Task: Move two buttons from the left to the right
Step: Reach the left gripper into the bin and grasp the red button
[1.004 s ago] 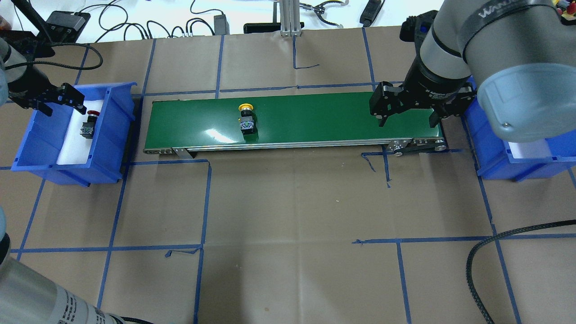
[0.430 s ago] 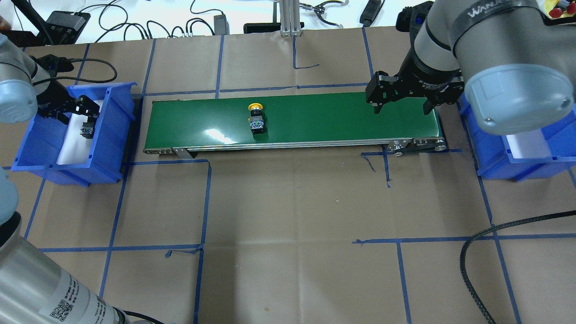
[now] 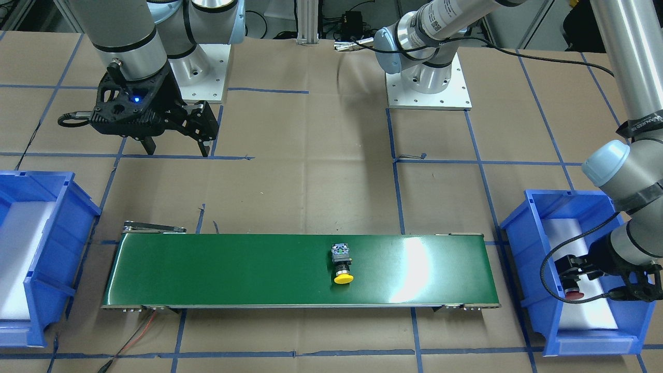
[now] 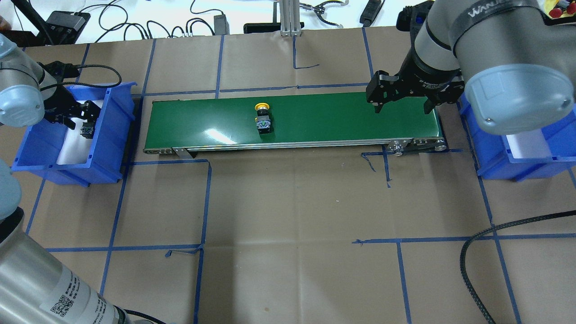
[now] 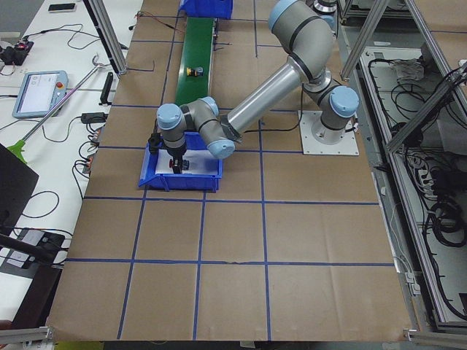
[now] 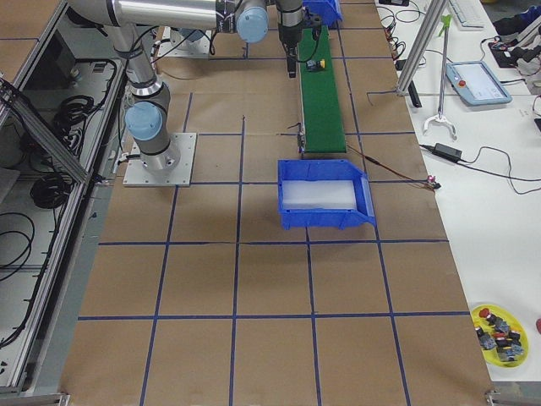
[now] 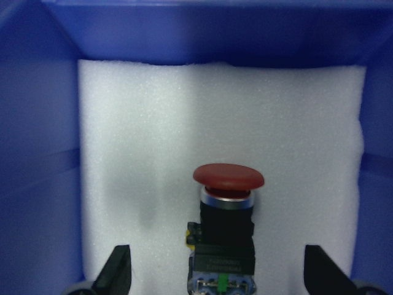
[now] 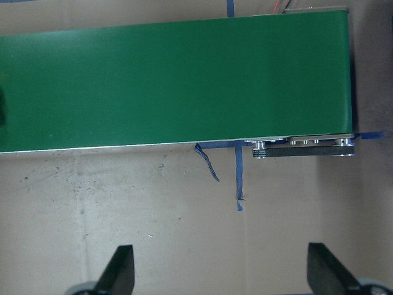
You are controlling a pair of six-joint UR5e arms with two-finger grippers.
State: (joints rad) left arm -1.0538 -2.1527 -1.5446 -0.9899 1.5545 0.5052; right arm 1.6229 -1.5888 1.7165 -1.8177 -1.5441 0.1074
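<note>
One yellow button [image 4: 263, 118] farther right (on belt [image 4: 337, 119])

Overhead & front cams face each other, both showing belt [image 4: 315, 117].

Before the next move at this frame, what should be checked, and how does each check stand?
1. Left gripper open, straddling the red button: ok.
2. Red button lying on the foam in the left bin, ungripped: ok.
3. Left gripper low enough to clamp its body: cannot tell.
4. Right gripper open over the table beside the belt's right end: ok.
5. Yellow button within the right gripper's reach: not ok, it lies mid-belt.
</note>
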